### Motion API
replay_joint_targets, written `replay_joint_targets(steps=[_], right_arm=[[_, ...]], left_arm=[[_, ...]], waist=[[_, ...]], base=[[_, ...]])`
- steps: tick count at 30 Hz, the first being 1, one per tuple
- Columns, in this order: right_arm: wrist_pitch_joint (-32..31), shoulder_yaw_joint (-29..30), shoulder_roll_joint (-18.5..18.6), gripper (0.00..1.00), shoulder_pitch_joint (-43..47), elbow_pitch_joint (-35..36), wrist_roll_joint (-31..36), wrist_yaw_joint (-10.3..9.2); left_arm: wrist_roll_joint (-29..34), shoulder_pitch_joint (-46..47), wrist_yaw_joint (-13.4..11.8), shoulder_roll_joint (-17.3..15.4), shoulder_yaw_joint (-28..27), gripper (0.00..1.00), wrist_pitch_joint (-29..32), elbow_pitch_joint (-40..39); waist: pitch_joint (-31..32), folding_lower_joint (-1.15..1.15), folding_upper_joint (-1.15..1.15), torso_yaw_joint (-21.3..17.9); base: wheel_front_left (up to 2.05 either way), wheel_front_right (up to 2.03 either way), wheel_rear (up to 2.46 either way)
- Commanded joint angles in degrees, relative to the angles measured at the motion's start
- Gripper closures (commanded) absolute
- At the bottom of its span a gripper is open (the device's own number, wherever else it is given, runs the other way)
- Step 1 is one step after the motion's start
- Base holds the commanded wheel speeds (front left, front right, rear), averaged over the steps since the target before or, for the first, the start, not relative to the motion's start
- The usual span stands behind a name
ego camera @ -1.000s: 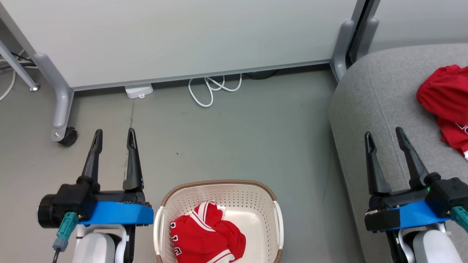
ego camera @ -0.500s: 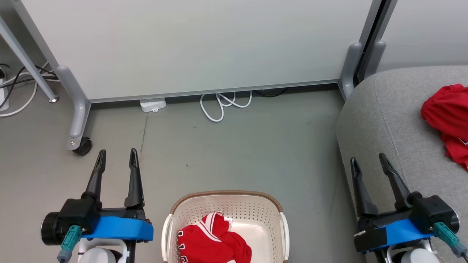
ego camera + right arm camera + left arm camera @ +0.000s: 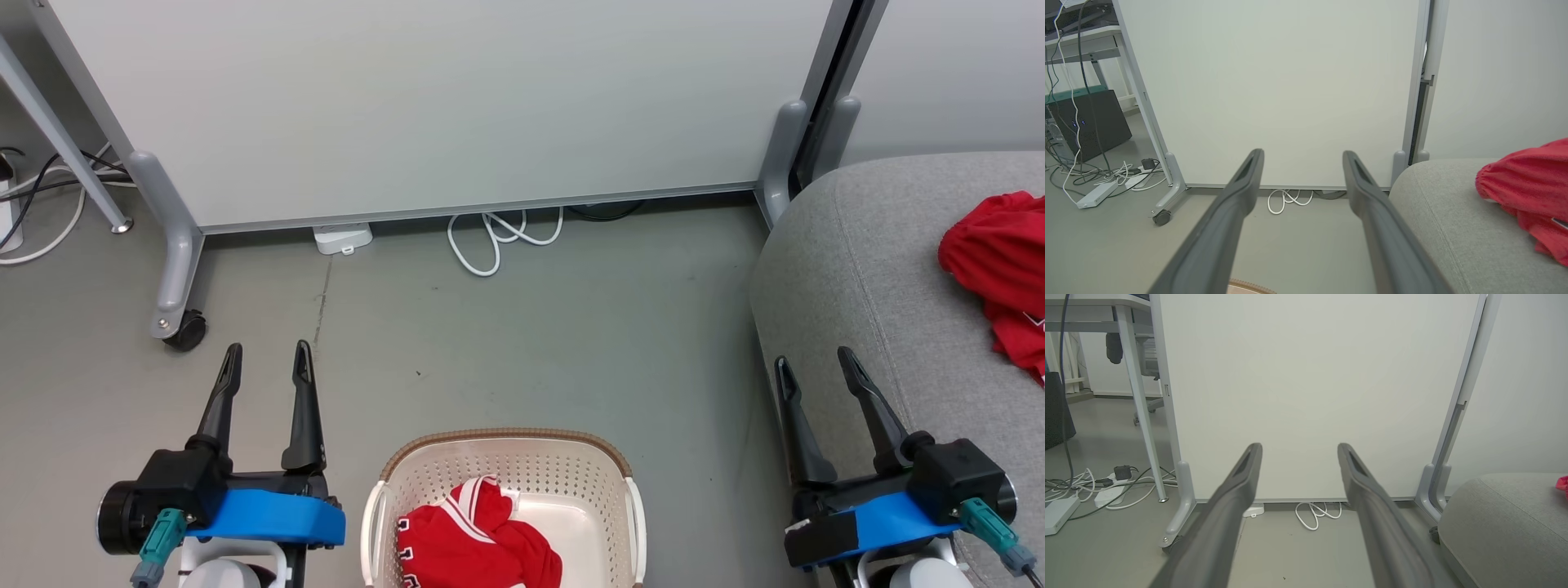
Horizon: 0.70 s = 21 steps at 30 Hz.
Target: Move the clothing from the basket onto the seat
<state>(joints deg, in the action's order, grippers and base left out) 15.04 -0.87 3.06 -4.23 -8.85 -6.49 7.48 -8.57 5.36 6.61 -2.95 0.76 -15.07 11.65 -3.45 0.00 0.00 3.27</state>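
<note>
Nearest me, the basket (image 3: 506,434) sits between my two arms at the bottom of the head view, and the trimmed garment (image 3: 478,539) lies bunched against its left side, half cut off by the frame edge. The left gripper (image 3: 269,349) hangs over bare floor (image 3: 531,343) just left of the basket, fingers spread wide and holding nothing. The right gripper (image 3: 811,358) is equally wide and empty, its fingers over the near edge of the seat (image 3: 857,269). Over the last second my head camera has swung: basket, arms and seat have all slid down the picture and more of the far wall shows, so I read that as the view moving, not the things. Against the seat, though, the right gripper has drawn back toward its edge, which I take as the arm clearing away. Farther out on the seat, the other garment (image 3: 996,253) lies crumpled at the right edge, well apart from both grippers. Beyond that are a looped white cable (image 3: 502,237) and the pale panel (image 3: 449,106). I judge the job half done: one piece on the seat, one to fetch from the basket next.
</note>
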Motion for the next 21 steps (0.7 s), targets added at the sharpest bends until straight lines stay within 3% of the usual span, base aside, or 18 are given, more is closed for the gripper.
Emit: replay_joint_targets(steps=[1,13,21], right_arm=[[0.2,-0.1,-0.2,0.00,0.4,-0.1,-0.3,0.03],[0.2,-0.3,-0.2,0.00,-1.2,-0.1,-0.4,0.03],[0.2,-0.9,0.3,0.00,-4.9,1.1,0.0,0.03]], left_arm=[[-0.1,0.3,0.4,0.1,0.1,0.00,-0.1,0.1],[0.6,1.7,0.5,0.1,0.9,0.00,-0.1,1.3],[1.1,8.7,1.0,-1.4,7.7,0.00,-0.1,8.6]], waist=[[0.0,0.00,0.00,0.0],[-0.8,0.00,0.00,0.0],[-4.6,0.00,0.00,-1.3]], base=[[0.00,0.00,0.00],[0.00,0.00,0.00],[0.00,0.00,0.00]])
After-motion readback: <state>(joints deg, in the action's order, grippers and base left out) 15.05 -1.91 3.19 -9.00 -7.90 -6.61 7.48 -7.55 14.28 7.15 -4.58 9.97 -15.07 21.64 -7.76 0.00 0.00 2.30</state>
